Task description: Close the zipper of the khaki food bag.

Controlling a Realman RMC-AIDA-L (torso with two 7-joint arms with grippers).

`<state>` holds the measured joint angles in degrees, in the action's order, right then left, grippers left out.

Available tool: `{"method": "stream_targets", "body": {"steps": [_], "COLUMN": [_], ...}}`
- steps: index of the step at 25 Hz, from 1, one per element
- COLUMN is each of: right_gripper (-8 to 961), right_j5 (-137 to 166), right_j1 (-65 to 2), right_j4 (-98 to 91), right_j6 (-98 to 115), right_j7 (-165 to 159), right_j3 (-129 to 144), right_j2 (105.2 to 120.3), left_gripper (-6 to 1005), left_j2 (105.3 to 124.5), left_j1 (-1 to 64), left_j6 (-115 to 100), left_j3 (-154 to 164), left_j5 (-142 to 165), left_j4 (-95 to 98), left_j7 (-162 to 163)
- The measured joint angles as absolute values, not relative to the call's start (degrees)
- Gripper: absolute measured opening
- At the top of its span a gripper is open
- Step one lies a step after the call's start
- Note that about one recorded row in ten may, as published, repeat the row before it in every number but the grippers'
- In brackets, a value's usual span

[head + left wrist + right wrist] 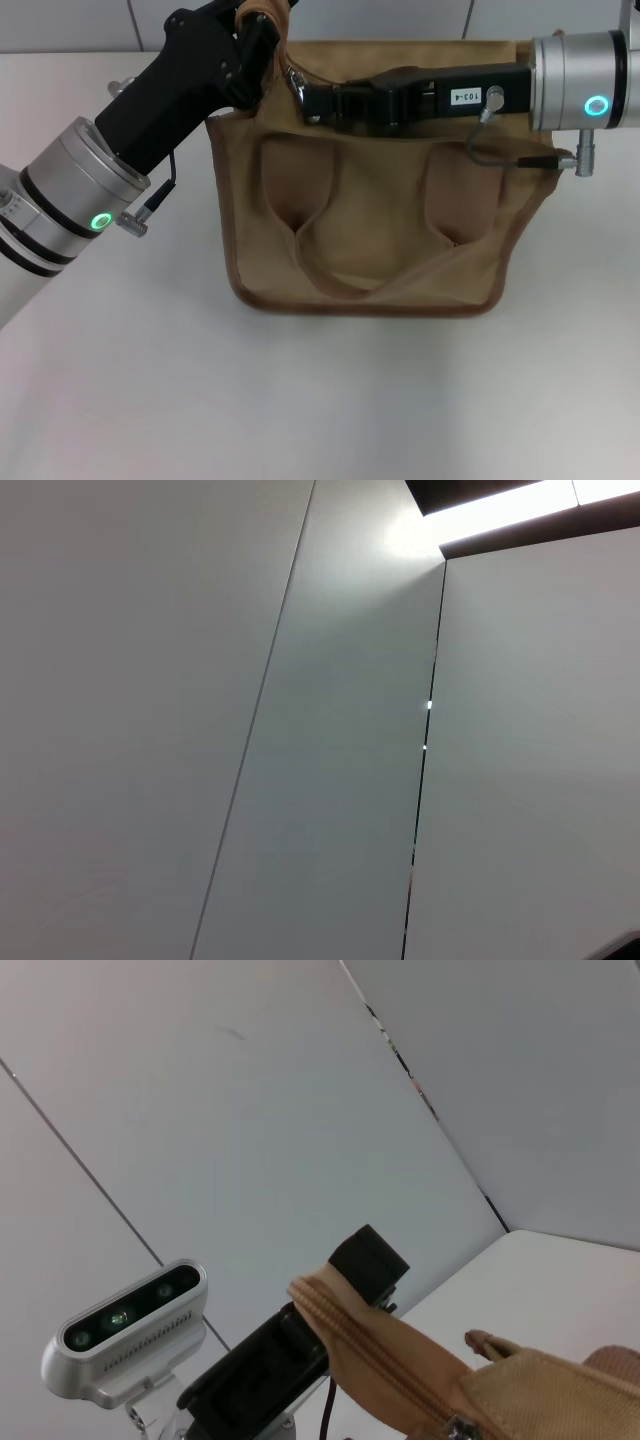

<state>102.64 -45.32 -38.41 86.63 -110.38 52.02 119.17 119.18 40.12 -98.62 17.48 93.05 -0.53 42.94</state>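
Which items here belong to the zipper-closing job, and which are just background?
Part of the job:
- khaki food bag
- zipper along its top edge
- left gripper, at the bag's top left corner
- right gripper, lying along the bag's top

Just there:
- white table
- wall panels

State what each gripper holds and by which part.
The left gripper grips the khaki food bag by the loose end of its zipper strip. The right gripper grips the zipper slider.
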Motion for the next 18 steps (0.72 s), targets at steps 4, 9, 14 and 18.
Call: {"method": "stream_targets", "body": {"steps": [4, 9, 14, 18], "right_gripper": [10, 14, 19, 22], "right_j5": [103.0, 103.8, 105.9, 106.2], "right_j1": [-45.0, -43.3, -37.5, -31.2], "right_j4": [-38.8, -40.7, -47.4, -53.7], "right_j6": [86.6, 86.3, 86.3, 87.6], "right_j7": [-111.4, -113.2, -116.7, -119.2], "right_j3": [51.7, 51.8, 51.5, 49.1], "right_j2": [118.82, 118.42, 117.81, 116.46], "left_gripper": [-1, -1, -1, -2], "left_j2": [119.1, 118.91, 118.8, 118.69], "left_j1": [40.0, 39.7, 38.8, 38.4], "left_j6": [-98.8, -98.9, -99.3, -99.6], "left_j3": [16.9, 16.1, 14.2, 13.2], "left_j5": [93.1, 93.1, 93.1, 93.2], "left_j4": [-0.5, 0.0, 0.7, 1.9], "left_j7": [43.4, 44.8, 45.3, 46.6]}}
